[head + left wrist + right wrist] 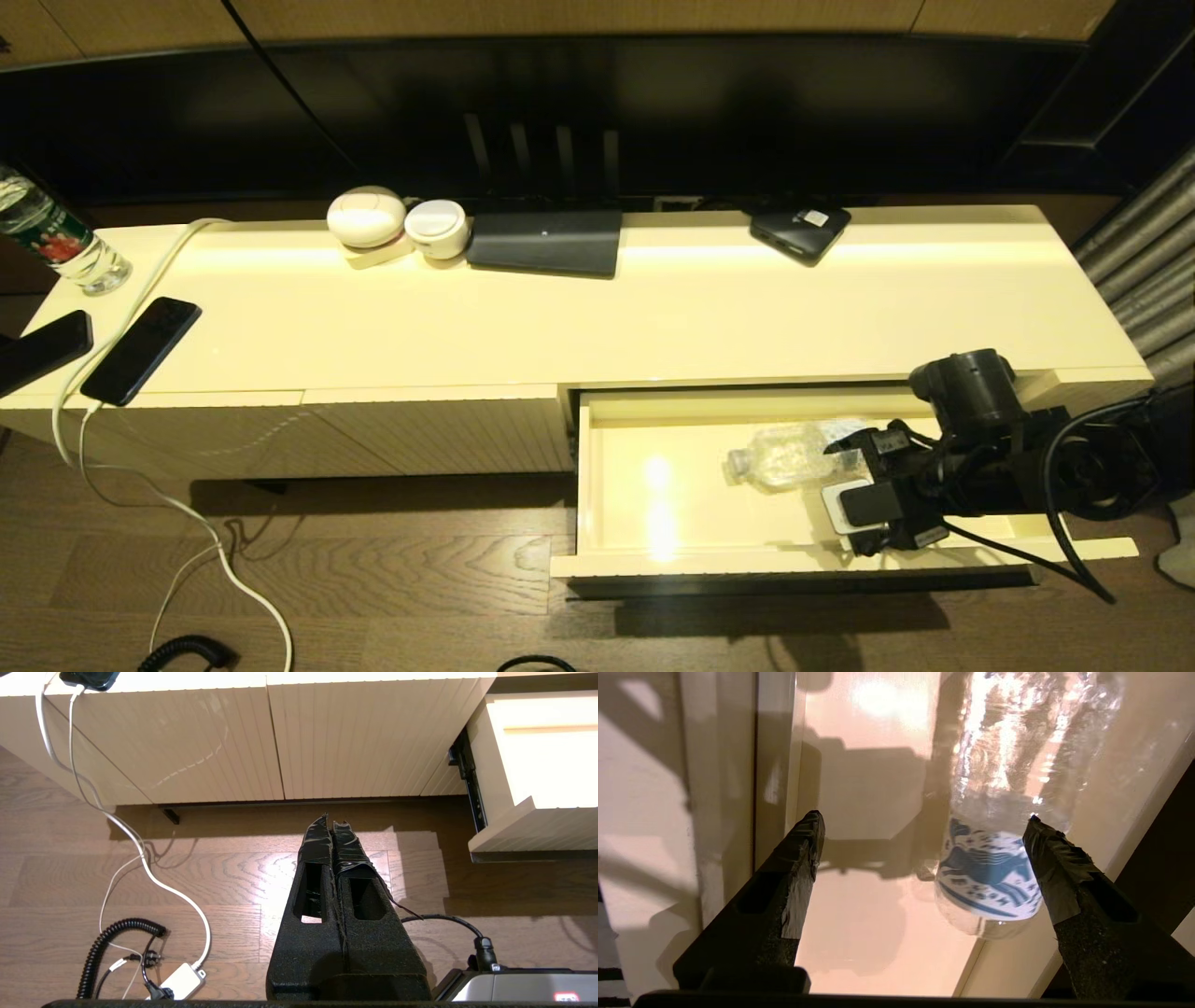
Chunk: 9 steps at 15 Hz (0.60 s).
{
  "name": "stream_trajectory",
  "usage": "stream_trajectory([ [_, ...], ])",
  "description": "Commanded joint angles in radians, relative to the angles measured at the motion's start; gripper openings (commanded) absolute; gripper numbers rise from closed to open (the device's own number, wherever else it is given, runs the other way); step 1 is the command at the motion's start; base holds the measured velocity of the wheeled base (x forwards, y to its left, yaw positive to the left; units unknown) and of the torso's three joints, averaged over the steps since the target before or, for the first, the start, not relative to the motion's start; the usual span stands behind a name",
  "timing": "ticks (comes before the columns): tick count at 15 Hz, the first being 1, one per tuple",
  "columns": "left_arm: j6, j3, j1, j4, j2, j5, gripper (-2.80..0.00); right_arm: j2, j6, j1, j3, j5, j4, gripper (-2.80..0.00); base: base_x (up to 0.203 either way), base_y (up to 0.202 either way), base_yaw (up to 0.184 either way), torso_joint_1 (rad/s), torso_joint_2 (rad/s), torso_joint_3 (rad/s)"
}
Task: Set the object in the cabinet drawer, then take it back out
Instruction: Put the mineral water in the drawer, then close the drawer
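The small clear plastic water bottle (782,456) lay on its side on the floor of the wide shallow cream drawer (607,485), its pale cap pointing toward our left. We judged it to have been set down there so that the first half of the job, stowing it, was done. In the right wrist view the bottle (1008,812) showed a blue-and-white printed patch near its base, contrary to what we expected of a label-free bottle.

Our right gripper (924,821) hung low over the drawer with its jaws spread wide, grasping nothing; one black fingertip (1038,833) sat right beside the bottle's base, and we could not tell whether it touched. That open stance suited either letting go or reaching back in.

The drawer stood pulled fully out and held only the bottle.

Our left gripper (332,823) was parked low over the wooden floor (233,872) before the ribbed cream panels (210,742), jaws pressed together and empty.

On the cream cabinet top (653,308) rested two dark phones (140,350), a labelled bottle (56,238) and white round cases (366,217).
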Motion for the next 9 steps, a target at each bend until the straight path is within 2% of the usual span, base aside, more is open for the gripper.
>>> stream_trajectory([
  [1,0.000,0.003,0.000,0.000,0.000,0.000,-2.80,-0.019,0.022,0.004,-0.019,0.002,0.000,0.00,0.000,0.000,0.000,0.000,0.00,0.000],
  [5,0.000,0.002,0.000,0.000,0.000,-0.001,-2.80,-0.144,0.087,-0.014,-0.062,0.006,0.005,0.00,0.000,0.000,0.000,0.000,0.00,0.000],
  [9,0.000,0.003,0.000,0.000,0.000,0.000,-2.80,-0.271,0.100,-0.032,-0.049,0.008,0.078,0.00,0.000,0.000,0.000,0.000,0.00,0.000],
])
